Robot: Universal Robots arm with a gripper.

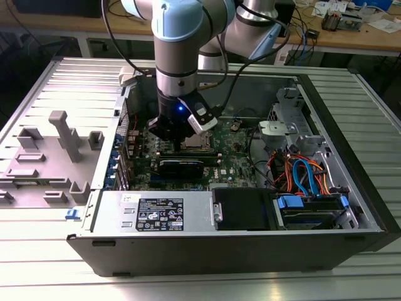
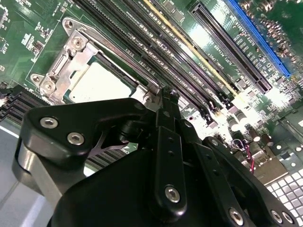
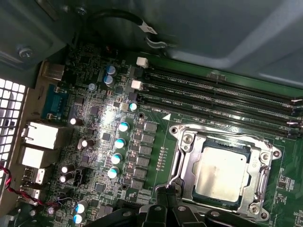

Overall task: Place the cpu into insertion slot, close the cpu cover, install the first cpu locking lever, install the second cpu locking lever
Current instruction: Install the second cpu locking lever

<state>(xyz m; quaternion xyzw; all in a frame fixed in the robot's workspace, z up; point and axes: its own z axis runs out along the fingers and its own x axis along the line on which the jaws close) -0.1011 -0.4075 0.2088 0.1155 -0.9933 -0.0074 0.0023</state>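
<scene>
The cpu (image 3: 222, 172) (image 2: 99, 82), a silvery-tan square, lies flat in its socket on the green motherboard. The cpu cover (image 3: 263, 163) (image 2: 71, 52), a thin metal frame, lies down around it. One thin wire locking lever (image 3: 177, 161) runs along the socket's side, and its bent end sits right at my gripper (image 3: 165, 191) (image 2: 168, 93). The black fingers look shut together, with nothing seen between them. In the exterior view my gripper (image 1: 182, 139) hangs low inside the open case, just beside the cpu (image 1: 199, 142).
Long memory slots (image 3: 222, 94) (image 2: 189, 52) run beside the socket. A black card (image 1: 182, 166) and the power supply (image 1: 156, 213) lie toward the case front. Orange and blue cables (image 1: 301, 172) fill the exterior view's right. A grey fixture (image 1: 59, 135) stands outside the case.
</scene>
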